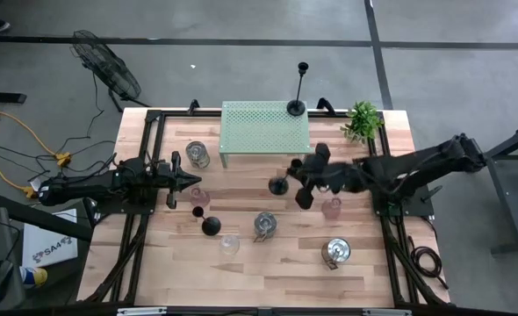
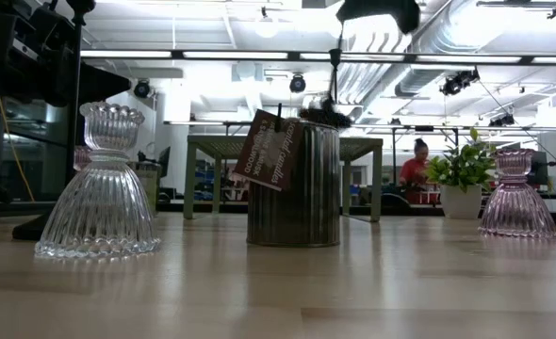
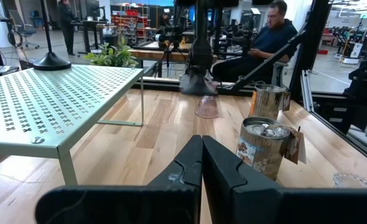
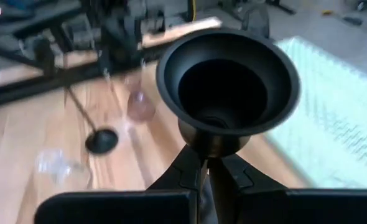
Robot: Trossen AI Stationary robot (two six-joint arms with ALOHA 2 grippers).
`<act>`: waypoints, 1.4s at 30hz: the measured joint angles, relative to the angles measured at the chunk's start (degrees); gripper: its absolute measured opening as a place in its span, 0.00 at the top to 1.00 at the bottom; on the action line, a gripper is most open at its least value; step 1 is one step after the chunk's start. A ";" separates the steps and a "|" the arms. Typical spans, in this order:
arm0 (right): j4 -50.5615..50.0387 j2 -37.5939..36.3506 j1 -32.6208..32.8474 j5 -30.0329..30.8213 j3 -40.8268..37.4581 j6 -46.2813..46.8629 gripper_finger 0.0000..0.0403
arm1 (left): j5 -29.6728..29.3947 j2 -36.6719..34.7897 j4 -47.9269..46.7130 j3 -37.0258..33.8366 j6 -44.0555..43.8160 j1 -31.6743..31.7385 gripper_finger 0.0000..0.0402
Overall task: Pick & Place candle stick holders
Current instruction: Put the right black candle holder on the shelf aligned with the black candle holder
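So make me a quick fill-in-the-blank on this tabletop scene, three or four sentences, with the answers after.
1. The right tool is shut on the stem of a black ____.
2. Another black candlestick stands upright on the pale green ____.
3. The small leafy plant sits beside the shelf, on the ____ arm's side of the table.
4. The left tool holds ____.

Missing words: candlestick; shelf; right; nothing

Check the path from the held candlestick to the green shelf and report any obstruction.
Nothing visible blocks it. The right gripper holds a black candlestick just in front of the shelf. One candlestick already stands at the shelf's far right corner; the rest is bare.
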 joint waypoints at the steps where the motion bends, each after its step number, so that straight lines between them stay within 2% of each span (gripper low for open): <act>1: -0.70 -0.02 -0.95 -0.04 1.84 -0.80 0.99 | 0.02 0.02 0.00 0.00 0.01 -0.02 1.00; 6: -1.67 -0.04 -6.27 0.05 9.29 -3.67 0.99 | 0.01 0.02 0.00 -0.01 0.01 -0.01 1.00; 14: 0.42 1.58 -15.02 0.55 15.75 -4.64 0.99 | 0.02 0.01 0.00 -0.02 0.00 -0.02 1.00; 21: 0.96 9.76 -18.48 1.11 23.83 -4.58 0.99 | -0.18 0.00 0.00 0.00 -0.01 -0.02 1.00; 28: -3.22 18.98 -19.54 10.48 31.80 -1.76 0.99 | -0.33 0.01 -0.02 -0.02 -0.01 -0.01 1.00; 33: -6.54 24.14 -21.26 12.43 37.29 1.87 0.99 | -0.33 0.00 -0.02 -0.02 -0.01 -0.02 1.00; 42: -7.31 30.27 -25.37 12.61 39.20 7.37 0.99 | -0.35 0.01 -0.01 -0.01 0.00 0.00 1.00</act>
